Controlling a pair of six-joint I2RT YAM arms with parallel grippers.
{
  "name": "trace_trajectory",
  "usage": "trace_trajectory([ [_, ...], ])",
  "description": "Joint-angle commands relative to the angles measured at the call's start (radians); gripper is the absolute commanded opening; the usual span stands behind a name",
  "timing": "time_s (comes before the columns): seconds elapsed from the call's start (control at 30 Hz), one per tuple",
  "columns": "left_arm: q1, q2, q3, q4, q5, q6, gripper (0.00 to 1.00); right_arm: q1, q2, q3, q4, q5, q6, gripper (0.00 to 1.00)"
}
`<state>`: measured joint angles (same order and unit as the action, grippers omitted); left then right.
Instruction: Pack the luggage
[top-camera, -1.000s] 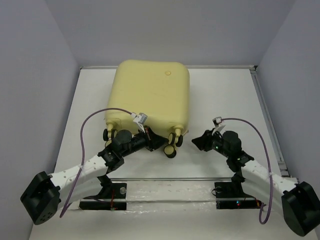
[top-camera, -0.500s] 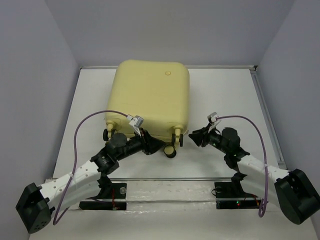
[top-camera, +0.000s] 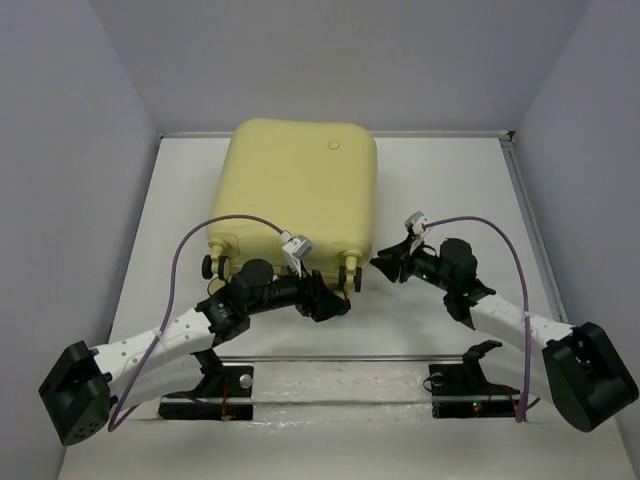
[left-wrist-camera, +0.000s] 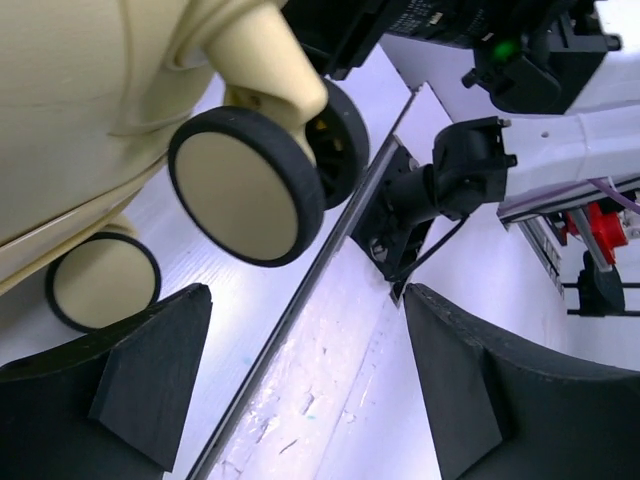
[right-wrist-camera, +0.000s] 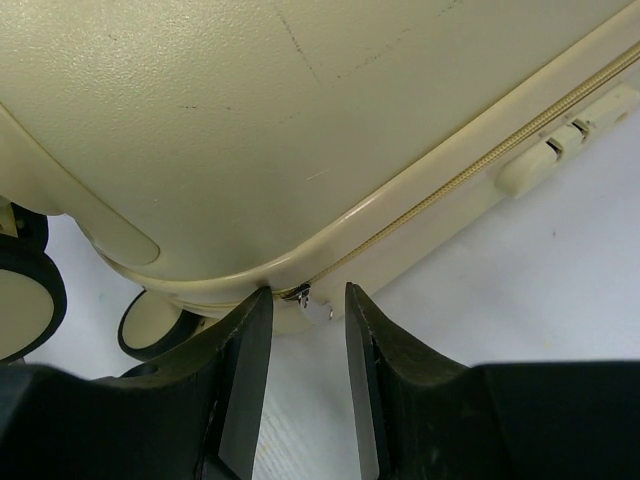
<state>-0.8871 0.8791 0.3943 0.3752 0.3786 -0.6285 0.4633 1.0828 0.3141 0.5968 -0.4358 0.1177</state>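
Closed luggage on table, left tool wide beside caster wheels, right tool narrow (astride the zipper pull)

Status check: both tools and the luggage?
Left tool open, empty, by the wheels. Right tool open, straddling the zipper pull. Luggage closed, lying flat. No obstruction seen.

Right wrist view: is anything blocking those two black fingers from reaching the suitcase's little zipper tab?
Nothing visible does. The right gripper, open, frames the zipper pull at the rounded corner of the luggage, with only a bare gap between them. Whether it touches the pull yet is unclear.
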Motion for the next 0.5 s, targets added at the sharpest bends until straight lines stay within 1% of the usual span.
trace_trajectory([
  [0.0,-0.015,0.015,0.054,0.122,0.062,0.018,0.91,0.0,0.034,0.034,0.0,-0.035,-0.039,0.41],
  [0.13,-0.016,0.029,0.052,0.151,0.06,0.009,0.94,0.0,0.011,0.01,0.009,-0.021,-0.001,0.4],
  [0.2,-0.016,0.055,0.06,0.154,0.046,0.01,0.94,0.0,0.002,-0.018,0.023,-0.011,0.01,0.4],
  [0.47,-0.018,0.142,0.087,0.217,0.023,0.006,0.94,-0.009,-0.004,-0.029,0.015,0.019,0.026,0.39],
])
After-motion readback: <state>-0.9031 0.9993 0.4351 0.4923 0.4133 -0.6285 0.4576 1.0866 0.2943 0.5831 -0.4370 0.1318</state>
